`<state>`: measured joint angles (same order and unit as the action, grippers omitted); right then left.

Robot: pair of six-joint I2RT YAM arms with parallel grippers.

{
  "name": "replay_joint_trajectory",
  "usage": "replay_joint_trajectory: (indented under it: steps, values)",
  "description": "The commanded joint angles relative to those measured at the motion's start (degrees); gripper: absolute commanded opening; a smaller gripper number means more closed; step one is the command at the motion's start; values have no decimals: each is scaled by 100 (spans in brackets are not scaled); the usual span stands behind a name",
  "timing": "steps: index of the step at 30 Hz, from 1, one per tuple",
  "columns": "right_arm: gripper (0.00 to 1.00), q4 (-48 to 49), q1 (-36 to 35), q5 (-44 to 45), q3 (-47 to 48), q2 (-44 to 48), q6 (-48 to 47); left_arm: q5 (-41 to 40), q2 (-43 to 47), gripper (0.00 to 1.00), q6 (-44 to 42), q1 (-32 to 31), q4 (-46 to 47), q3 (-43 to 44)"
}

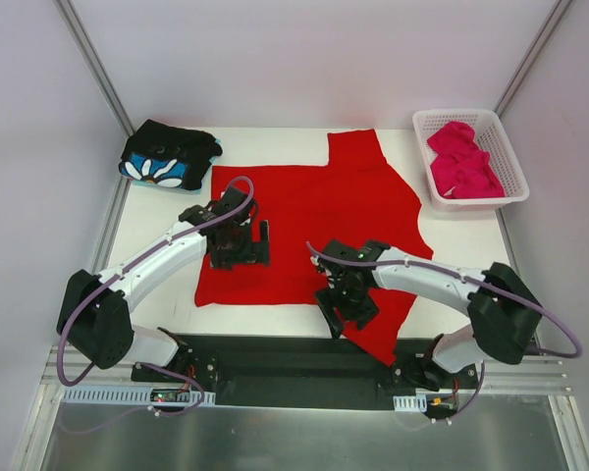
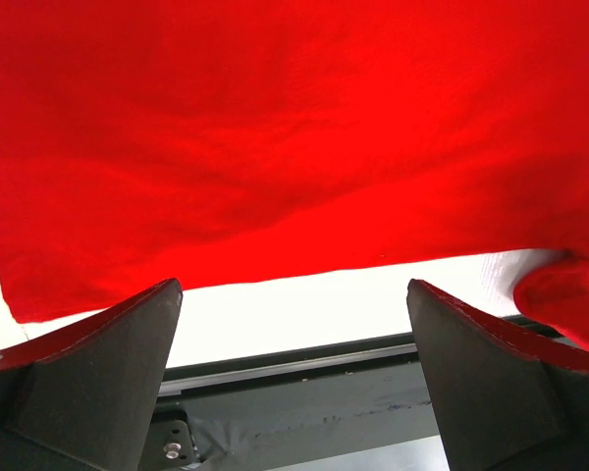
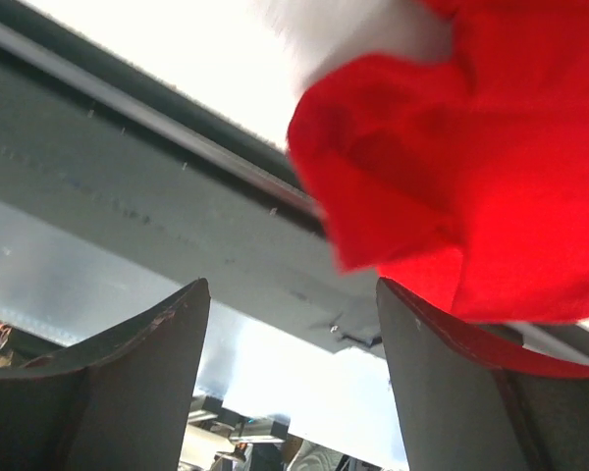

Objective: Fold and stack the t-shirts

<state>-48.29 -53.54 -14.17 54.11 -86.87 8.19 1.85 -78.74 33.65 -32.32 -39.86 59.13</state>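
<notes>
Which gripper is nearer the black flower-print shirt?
Left. The left gripper is over the left half of the red shirt, in front of the black shirt; the right gripper is farther off, by the near-right sleeve.

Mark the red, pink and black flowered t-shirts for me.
red t-shirt (image 1: 314, 211): top view, middle of its spread body.
pink t-shirt (image 1: 461, 162): top view, middle of the crumpled heap.
black flowered t-shirt (image 1: 167, 155): top view, centre of the folded bundle.

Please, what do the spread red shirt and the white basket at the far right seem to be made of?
The plain bright red t-shirt looks like soft matte knit cloth, perhaps cotton: it lies limp with gentle wrinkles and soft folds. The white lattice basket looks like rigid moulded plastic, smooth: its walls form an even grid and hold their shape.
</notes>
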Motion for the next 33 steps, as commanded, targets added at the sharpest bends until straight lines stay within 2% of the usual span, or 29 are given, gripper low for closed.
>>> replay_joint_trajectory:
  steps: [1,7,12,17,22,33]
  values:
    - [72,-830,-244,-314,135,688,315,-97,139,99,107,-47,-136,151]
    - [73,-901,-657,-735,-198,1286,903,-150,122,99,124,-47,-101,107]
    - [74,-1085,-825,-183,-129,1524,896,-123,166,99,160,-47,-57,63]
    - [75,-972,-614,229,-102,1165,606,-88,192,99,124,-47,-48,46]
    - [77,-428,-439,494,-23,900,351,-114,271,99,107,-47,-40,2]
    - [77,469,202,196,-164,-40,-405,-106,87,99,45,-47,-49,116]
